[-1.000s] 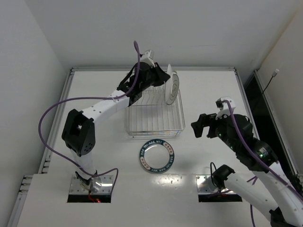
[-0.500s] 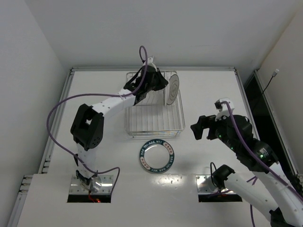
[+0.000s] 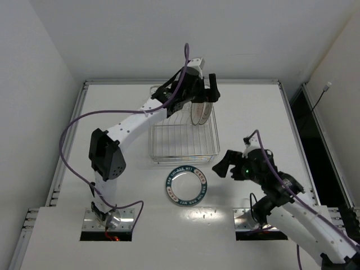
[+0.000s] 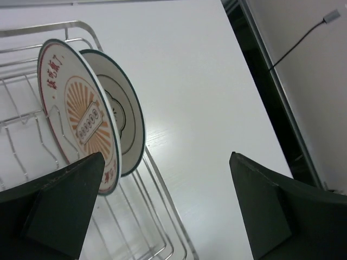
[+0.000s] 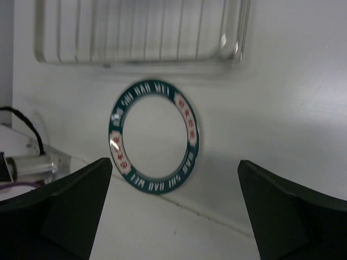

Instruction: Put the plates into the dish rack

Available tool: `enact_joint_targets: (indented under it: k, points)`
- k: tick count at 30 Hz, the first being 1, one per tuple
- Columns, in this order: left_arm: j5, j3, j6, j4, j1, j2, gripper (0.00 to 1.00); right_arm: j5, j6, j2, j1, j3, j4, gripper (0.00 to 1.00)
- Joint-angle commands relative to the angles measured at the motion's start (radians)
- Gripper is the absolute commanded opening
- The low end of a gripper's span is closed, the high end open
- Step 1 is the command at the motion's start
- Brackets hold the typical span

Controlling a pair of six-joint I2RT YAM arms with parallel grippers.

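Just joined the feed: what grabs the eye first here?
Two plates stand on edge in the far right corner of the rack, with the open left pincer close by them. The teal-rimmed plate lies flat on the table in front of the rack, and the open right pincer hangs just to its right.

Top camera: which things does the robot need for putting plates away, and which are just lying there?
For the job: orange-red plate and dark-ringed plate, standing in the dish rack; teal-rimmed plate, flat on the table.
Just there: purple arm cable; thin wall cable.
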Motion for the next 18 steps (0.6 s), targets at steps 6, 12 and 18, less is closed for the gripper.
enact_joint_targets:
  k: [6,12,18]
  points:
    - [-0.317,-0.352,0.271,-0.028,-0.038,-0.498,1.00,-0.352,0.805,-0.239,-0.003,-0.660,0.510,0.99]
    - [-0.470,-0.829,0.327,0.084,0.033,-0.768,1.00,-0.320,0.854,-0.091,0.006,-0.691,0.618,0.99]
    - [-0.551,-1.035,0.328,0.142,0.002,-0.881,1.00,-0.348,0.776,0.373,0.029,-0.561,0.704,0.99]
